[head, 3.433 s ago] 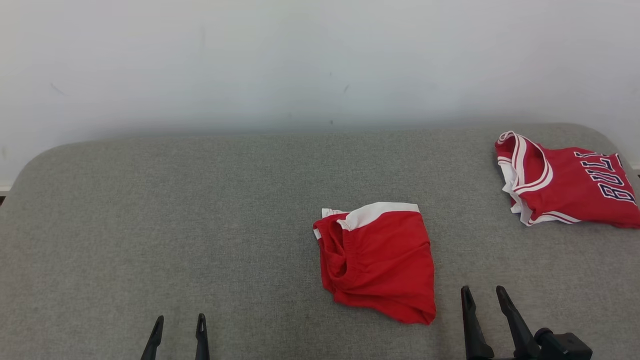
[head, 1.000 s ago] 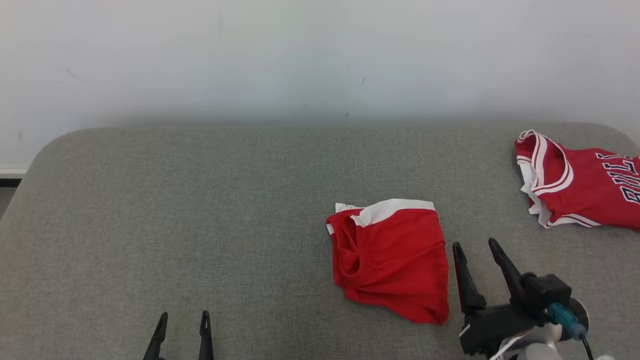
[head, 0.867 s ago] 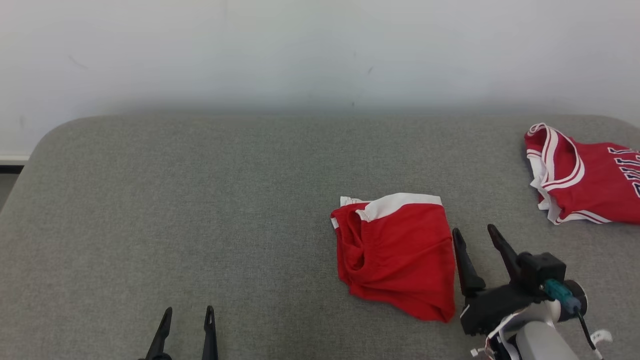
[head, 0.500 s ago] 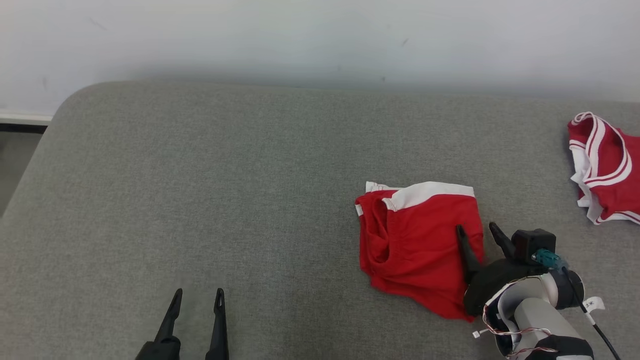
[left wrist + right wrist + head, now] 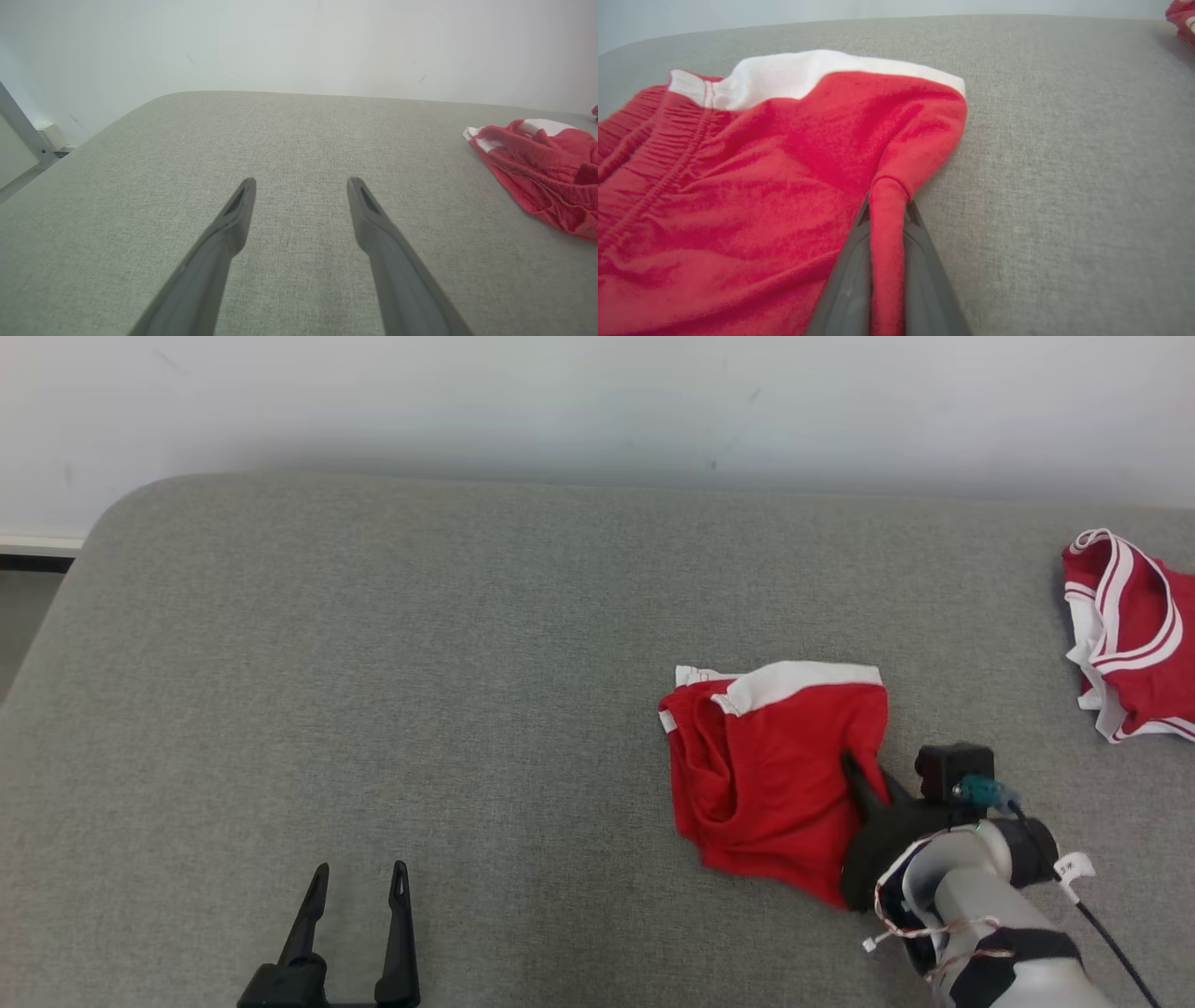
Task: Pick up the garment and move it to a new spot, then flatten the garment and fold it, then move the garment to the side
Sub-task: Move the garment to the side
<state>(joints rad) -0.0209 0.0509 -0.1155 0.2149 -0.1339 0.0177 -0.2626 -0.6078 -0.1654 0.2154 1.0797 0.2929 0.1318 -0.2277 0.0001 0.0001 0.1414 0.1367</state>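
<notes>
**Garment's right edge pinched by the right fingers**

The red garment (image 5: 766,775) is laid right of centre on the table (image 5: 373,663), long axis running near to far; a fold of its right edge is clamped between the closed right fingers (image 5: 920,266), pointed in from the near right; the left fingers (image 5: 399,905) are spread wide, empty, well to the left.

Head cam looks down on the grey surface (image 5: 373,663); wrist cams skim low across it, right one super close. All three share the red shorts (image 5: 775,775).
</notes>
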